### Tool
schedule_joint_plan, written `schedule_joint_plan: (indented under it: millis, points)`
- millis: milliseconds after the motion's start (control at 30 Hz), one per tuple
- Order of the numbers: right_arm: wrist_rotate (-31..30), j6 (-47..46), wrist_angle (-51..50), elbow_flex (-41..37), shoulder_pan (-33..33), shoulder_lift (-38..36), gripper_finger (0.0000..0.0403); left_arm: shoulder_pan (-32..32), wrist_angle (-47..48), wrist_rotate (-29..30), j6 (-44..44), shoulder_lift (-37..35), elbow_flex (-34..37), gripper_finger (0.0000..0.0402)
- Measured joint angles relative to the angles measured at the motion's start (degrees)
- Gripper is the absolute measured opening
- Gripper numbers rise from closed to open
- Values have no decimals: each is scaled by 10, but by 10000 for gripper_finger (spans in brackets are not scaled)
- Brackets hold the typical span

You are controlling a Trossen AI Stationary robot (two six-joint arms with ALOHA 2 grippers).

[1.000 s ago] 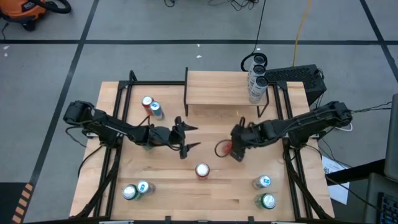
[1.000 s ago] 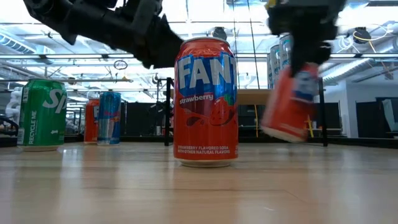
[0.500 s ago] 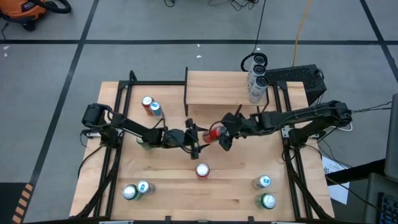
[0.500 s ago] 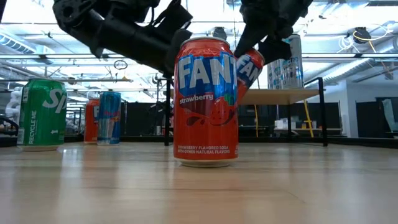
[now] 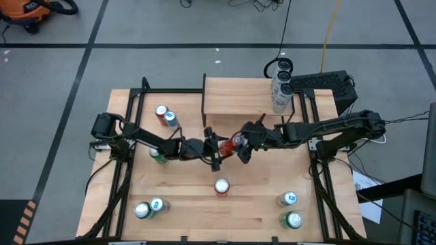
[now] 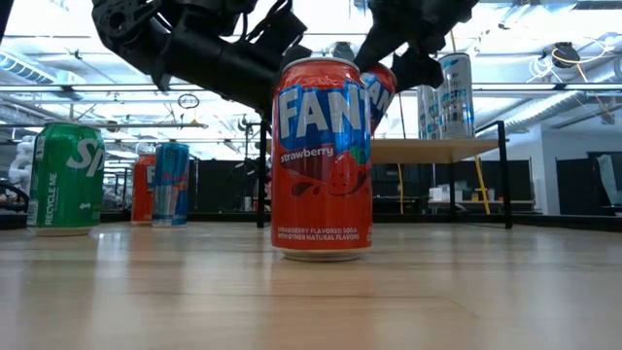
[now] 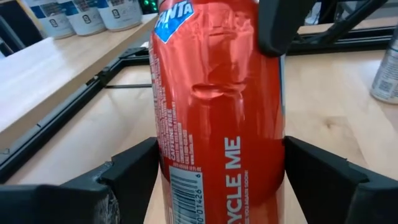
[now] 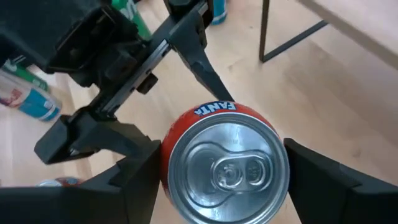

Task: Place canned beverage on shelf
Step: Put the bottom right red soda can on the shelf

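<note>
Soda was the thing that mattered: a red Fanta can [image 5: 236,143] hung in the air over the middle of the bench [image 5: 259,211], a little way in front of the shelf [image 5: 235,95] and not on it yet. The can had a small dent in its side, seen in the left wrist view [image 7: 217,99]. Both arms met at it. The right gripper [image 5: 242,145] had its fingers pinching the can near the top end, one finger on each side, and its camera looked right down at the pull tab [image 8: 231,171]. The left gripper [image 5: 219,148] had come in from the other side, and its fingers stood spread with the can between them, very close to its sides. I could not tell if they pressed on it yet or only sat beside it. It looked like the can was being passed from one arm to the other, or being held steady by both. Next, one gripper would need to hold on tight while the other let go, and then the can would have to be stood up straight and lifted onto the shelf's wooden top. Other cans stood around: a second red Fanta can [image 5: 221,186] stood on the bench closer to the front, and tall white cans [image 5: 281,92] stood by the shelf's right end.
</note>
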State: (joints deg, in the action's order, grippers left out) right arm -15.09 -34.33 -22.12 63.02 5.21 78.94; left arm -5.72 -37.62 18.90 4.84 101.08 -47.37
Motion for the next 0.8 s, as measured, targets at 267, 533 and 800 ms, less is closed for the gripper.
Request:
schedule_joint_plan:
  millis: [267, 533, 800]
  points:
    - [-11, 0, 13, 0, 0, 3, 273, 10, -10, -9, -2, 0, 0, 309]
    - [-12, 11, 16, 0, 0, 3, 274, 19, -11, -10, 0, 0, 0, 256]
    - [-17, 64, -20, 3, 0, -16, 292, 19, -32, -10, 8, 0, -1, 260]
